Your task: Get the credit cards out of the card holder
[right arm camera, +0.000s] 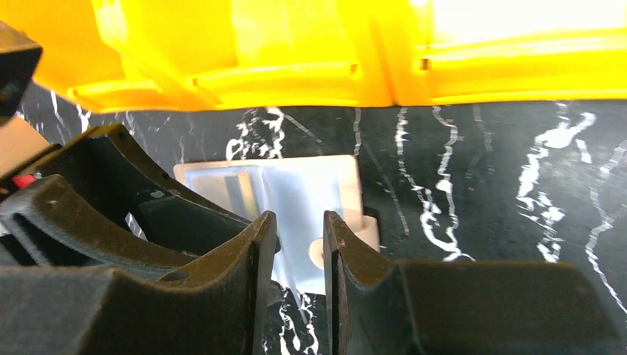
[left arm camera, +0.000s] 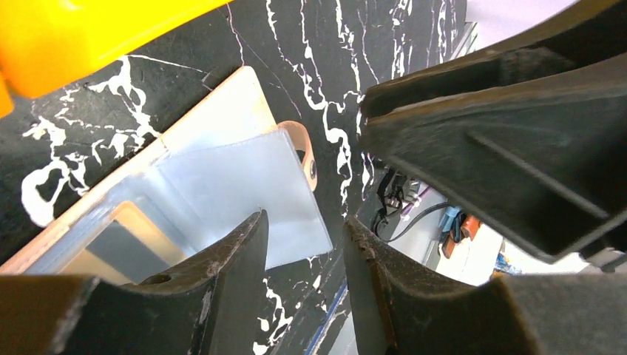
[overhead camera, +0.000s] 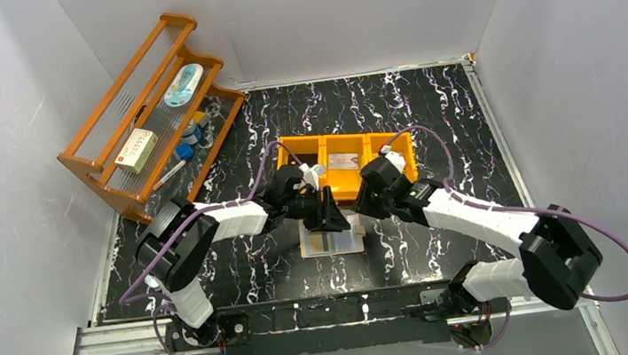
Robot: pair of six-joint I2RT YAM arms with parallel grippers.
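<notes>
Card holder (overhead camera: 332, 238) is laid open on the marble table (overhead camera: 259, 273), one striped card (left arm camera: 126, 244) seen inside its sleeve (left arm camera: 236, 192), so removal is judged unfinished. Left gripper (left arm camera: 304, 244) and right gripper (right arm camera: 299, 244) are held part-open over it, nothing gripped. Beyond, a flat item (overhead camera: 343, 162) in the middle compartment of the orange tray (overhead camera: 343, 136) cannot be identified.

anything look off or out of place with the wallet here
Nothing spilled or damaged. The card holder lies open before the orange tray, and one shiny sleeve panel splays past its edge, over the closing tab.
</notes>
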